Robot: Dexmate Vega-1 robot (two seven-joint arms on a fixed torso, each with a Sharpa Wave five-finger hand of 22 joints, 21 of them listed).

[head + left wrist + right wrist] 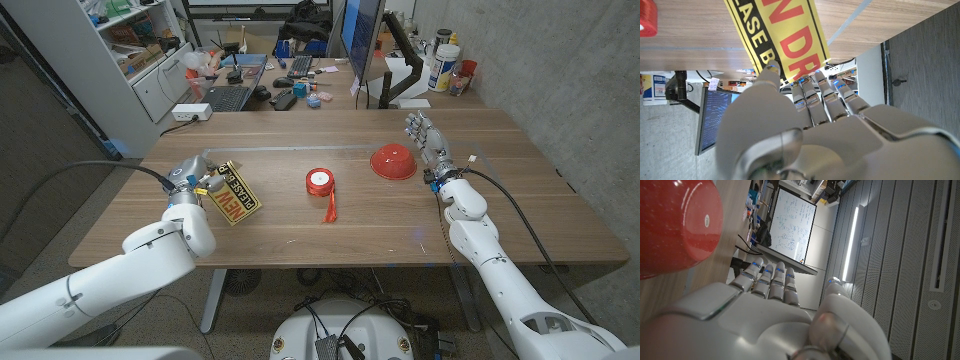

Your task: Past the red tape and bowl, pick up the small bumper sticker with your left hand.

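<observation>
The small yellow bumper sticker [233, 193] with red and black lettering is at the table's left side, tilted. My left hand [193, 182] pinches its far end between thumb and fingers. The left wrist view shows the sticker [777, 35] running from my fingertips [771, 70] out over the wood. The red tape roll [319, 181] lies at the table's middle with a loose red tail [328, 208]. The red bowl [393, 161] sits upside down to its right. My right hand [427, 138] stands beside the bowl [675, 225], fingers apart and holding nothing.
The wooden table [300, 235] has bare wood in front of the tape and bowl. Behind its far edge is a cluttered desk with a laptop [229, 97] and a monitor [361, 35]. A white shelf unit [150, 60] stands at back left.
</observation>
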